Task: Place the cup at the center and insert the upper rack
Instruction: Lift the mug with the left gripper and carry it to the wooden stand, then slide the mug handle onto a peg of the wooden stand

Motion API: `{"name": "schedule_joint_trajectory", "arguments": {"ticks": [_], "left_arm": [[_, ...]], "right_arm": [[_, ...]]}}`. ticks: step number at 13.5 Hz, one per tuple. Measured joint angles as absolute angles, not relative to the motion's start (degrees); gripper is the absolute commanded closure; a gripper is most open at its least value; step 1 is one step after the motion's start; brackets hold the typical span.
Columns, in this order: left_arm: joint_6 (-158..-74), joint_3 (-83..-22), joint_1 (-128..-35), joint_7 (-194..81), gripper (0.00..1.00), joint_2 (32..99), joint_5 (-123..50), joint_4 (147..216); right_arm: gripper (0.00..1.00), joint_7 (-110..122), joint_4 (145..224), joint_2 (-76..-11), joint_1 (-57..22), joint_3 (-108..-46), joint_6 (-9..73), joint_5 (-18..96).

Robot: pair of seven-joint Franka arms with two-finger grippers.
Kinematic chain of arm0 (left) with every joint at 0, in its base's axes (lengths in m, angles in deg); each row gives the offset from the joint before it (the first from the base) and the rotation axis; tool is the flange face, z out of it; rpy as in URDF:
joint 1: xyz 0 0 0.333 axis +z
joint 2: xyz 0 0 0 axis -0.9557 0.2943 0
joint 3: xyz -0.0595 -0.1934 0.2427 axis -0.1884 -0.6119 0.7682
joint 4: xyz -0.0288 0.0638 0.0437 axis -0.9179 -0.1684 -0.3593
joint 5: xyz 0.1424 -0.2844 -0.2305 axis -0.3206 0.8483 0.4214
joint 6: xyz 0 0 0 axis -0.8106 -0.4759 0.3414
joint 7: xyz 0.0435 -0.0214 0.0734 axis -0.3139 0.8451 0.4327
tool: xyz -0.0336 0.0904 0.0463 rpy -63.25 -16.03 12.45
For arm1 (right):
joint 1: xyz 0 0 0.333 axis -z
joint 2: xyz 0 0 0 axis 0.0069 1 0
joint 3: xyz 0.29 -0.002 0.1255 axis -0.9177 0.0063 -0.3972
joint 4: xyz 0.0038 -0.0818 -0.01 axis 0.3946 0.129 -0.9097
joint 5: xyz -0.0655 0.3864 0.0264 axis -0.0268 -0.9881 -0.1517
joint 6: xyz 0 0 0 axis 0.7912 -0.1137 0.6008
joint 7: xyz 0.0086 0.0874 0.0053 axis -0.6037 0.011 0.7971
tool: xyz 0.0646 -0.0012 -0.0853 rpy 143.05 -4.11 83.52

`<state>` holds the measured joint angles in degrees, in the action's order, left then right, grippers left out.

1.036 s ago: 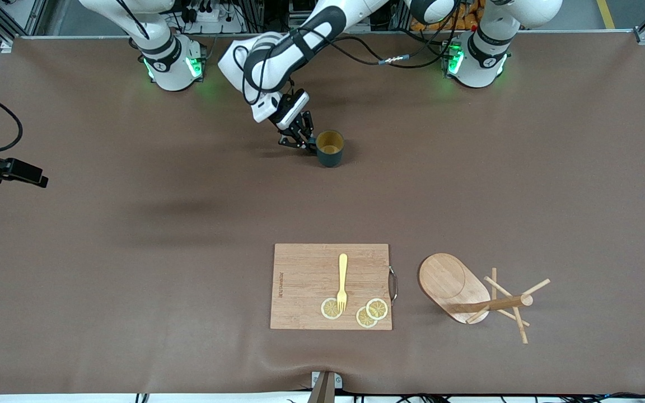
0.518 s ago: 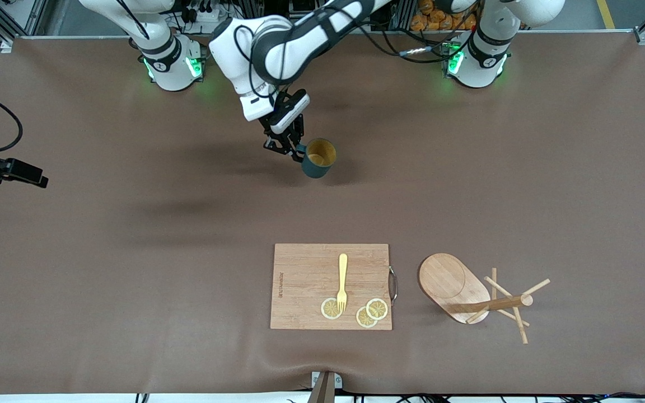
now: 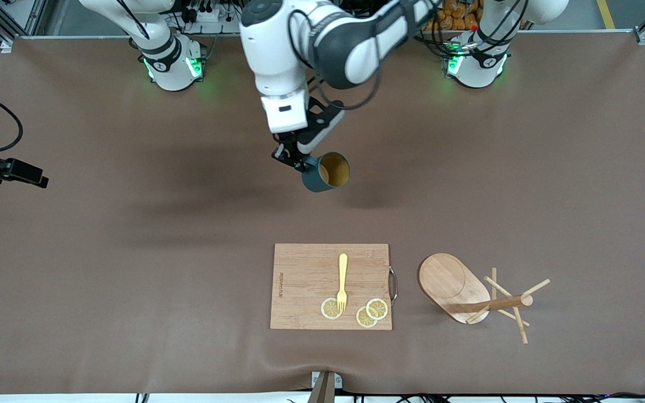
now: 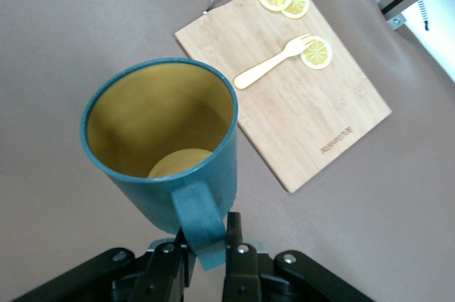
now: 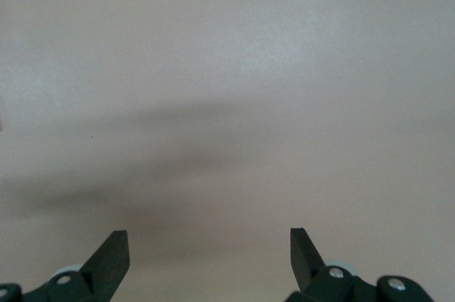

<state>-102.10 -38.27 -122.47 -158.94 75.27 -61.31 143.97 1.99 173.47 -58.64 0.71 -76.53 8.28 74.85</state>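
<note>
The cup (image 3: 327, 170), dark teal with a yellowish inside, hangs tilted in the air over the bare table. My left gripper (image 3: 299, 160) is shut on the cup's handle (image 4: 200, 218), with a finger on each side, as the left wrist view (image 4: 206, 244) shows. The upper rack (image 3: 471, 295), a light wooden mug tree, stands upright near the front edge toward the left arm's end. Its oval base (image 3: 447, 282) lies flat, and its pegs splay over the cloth. My right gripper (image 5: 210, 245) waits open over bare table at the right arm's end (image 3: 31, 176).
A rectangular bamboo cutting board (image 3: 305, 280) lies beside the rack. It carries a yellow fork (image 3: 342, 279) and three lemon slices (image 3: 377, 308). A brown cloth (image 3: 132, 252) covers the table.
My left gripper has lifted the cup off the table and carried it toward the front camera, tilting its mouth sideways. The right arm has not moved.
</note>
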Motion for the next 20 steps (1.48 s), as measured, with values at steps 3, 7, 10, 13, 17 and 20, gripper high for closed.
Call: {"name": "schedule_joint_trajectory", "arguments": {"ticks": [3, 7, 10, 13, 17, 20], "left_arm": [[-105.3, -38.2, -117.4, -153.0, 1.00, 73.2, -53.1, 144.1], [-105.9, -38.2, -109.4, -140.6, 1.00, 69.7, -41.9, 145.4], [-105.9, -38.2, -103.0, -131.7, 1.00, 67.4, -33.4, 146.8], [-105.9, -38.1, -95.2, -120.8, 1.00, 66.9, -21.4, 147.6], [-105.0, -38.1, -86.5, -109.2, 1.00, 66.9, -8.6, 149.1], [-101.5, -38.1, -81.4, -103.0, 1.00, 67.5, 0.7, 150.3]], "right_arm": [[0.00, 2.0, 173.2, -58.6, 0.7, -76.4, 8.3, 74.8], [0.00, 2.0, 172.9, -58.6, 0.7, -76.4, 8.3, 74.8], [0.00, 2.0, 172.9, -58.6, 0.7, -76.4, 8.3, 74.8], [0.00, 2.0, 172.9, -58.6, 0.7, -76.4, 8.3, 74.8], [0.00, 2.0, 172.7, -58.6, 0.8, -76.4, 8.4, 74.8], [0.00, 2.0, 172.2, -58.6, 0.8, -76.3, 8.4, 74.8]]}}
